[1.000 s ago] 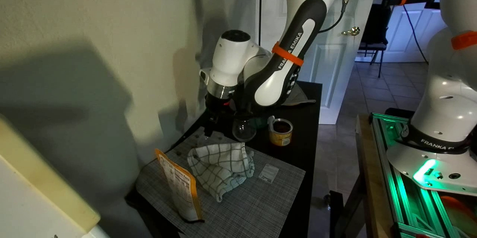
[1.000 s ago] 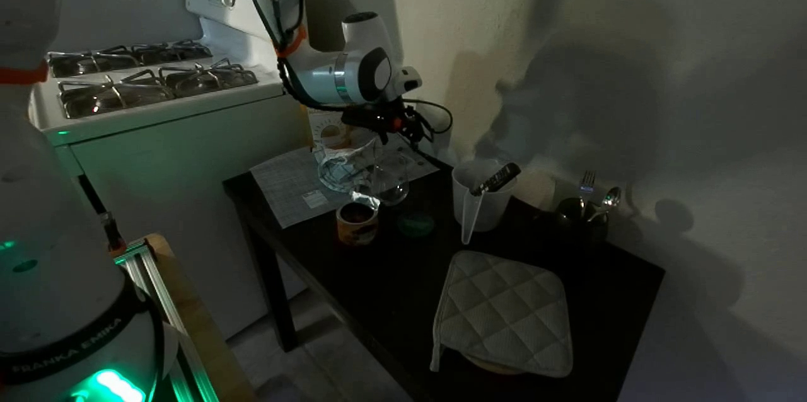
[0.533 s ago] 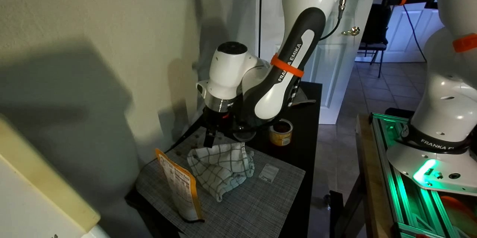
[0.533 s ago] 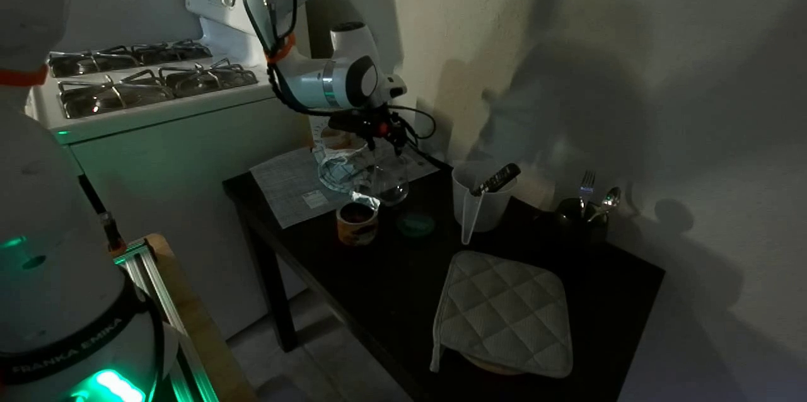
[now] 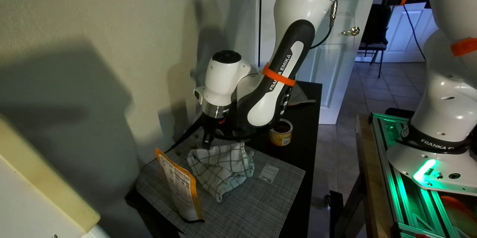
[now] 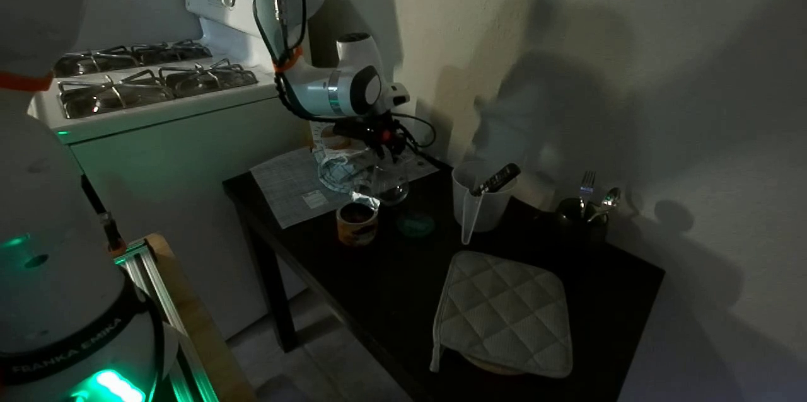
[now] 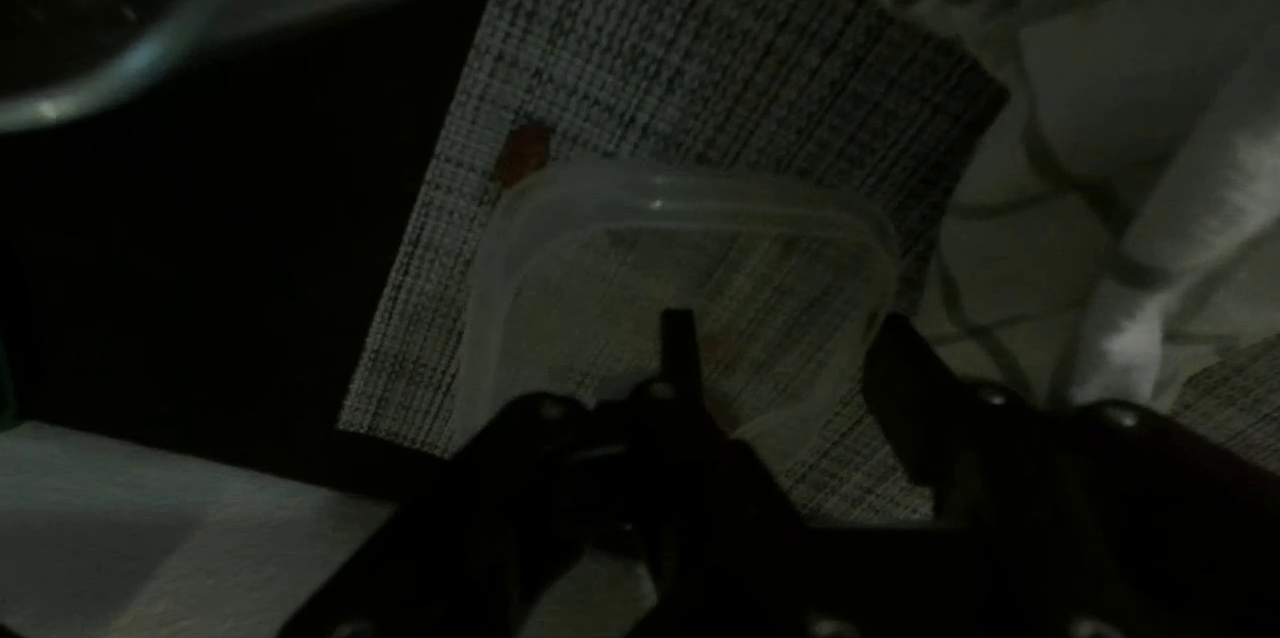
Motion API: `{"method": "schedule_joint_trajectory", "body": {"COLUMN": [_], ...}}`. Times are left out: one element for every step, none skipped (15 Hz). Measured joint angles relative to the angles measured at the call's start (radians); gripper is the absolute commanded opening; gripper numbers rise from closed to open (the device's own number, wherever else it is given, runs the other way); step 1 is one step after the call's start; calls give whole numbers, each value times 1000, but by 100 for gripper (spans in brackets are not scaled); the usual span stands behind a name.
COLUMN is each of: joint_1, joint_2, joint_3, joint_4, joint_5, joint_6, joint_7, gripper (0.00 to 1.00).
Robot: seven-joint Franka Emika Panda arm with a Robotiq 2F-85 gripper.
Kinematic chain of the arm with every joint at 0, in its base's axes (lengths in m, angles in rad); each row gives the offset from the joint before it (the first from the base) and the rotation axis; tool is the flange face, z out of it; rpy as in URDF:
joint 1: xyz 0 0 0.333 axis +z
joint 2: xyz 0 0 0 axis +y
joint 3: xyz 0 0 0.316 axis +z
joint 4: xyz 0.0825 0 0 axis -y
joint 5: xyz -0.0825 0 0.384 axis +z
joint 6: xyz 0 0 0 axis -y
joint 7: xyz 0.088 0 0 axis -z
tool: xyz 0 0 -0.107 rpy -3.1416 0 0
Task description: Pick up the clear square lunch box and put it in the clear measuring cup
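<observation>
The clear square lunch box [image 7: 680, 193] rests on the woven mat in the wrist view. My gripper [image 7: 780, 323] is low over it, jaws apart. One of the fingers [image 7: 682, 348] reaches over the box's inside, while the opposite one stands just outside its right wall, so that wall lies in the gap; whether either touches it I cannot tell. In an exterior view my gripper [image 6: 388, 155] hides most of the box. The clear measuring cup [image 6: 490, 210], a translucent jug with a handle, stands on the black table with a black-handled utensil in it.
A round clear glass [image 6: 392, 184] stands close to the gripper. Nearby are an opened can [image 6: 357, 225] and a green disc [image 6: 416, 224]. A checked towel [image 5: 223, 167] lies beside the box, with an upright bag [image 5: 180, 189] beyond. A pot holder [image 6: 504, 314] and cutlery cup [image 6: 580, 225] sit farther off.
The arm has lowered my gripper toward the mat and shifted it slightly. Its fingers have drawn closer together. The table objects look unmoved.
</observation>
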Motion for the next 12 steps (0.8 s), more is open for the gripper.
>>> {"method": "schedule_joint_trajectory", "body": {"joint_1": [2,5,8,10,13,17,20,23,24,26,29,32], "joint_2": [10,20,28,35,40,42,43,44,45,45,45,45], "joint_3": [0,0,0,0,0,-1,-1,-2,-3,-5,-8,-11], "joint_4": [8,17,24,30,34,37,41,43,46,47,49,51], "joint_5": [4,7,10,13,14,14,14,15,16,16,16,16], "joint_6": [0,0,0,0,0,0,0,0,0,0,0,0], "joint_7": [-2,-4,-6,-7,-8,-8,-8,-8,-8,-8,-8,-8], "gripper": [53,57,65,62,47,36,36,30,21,14,5,1]}}
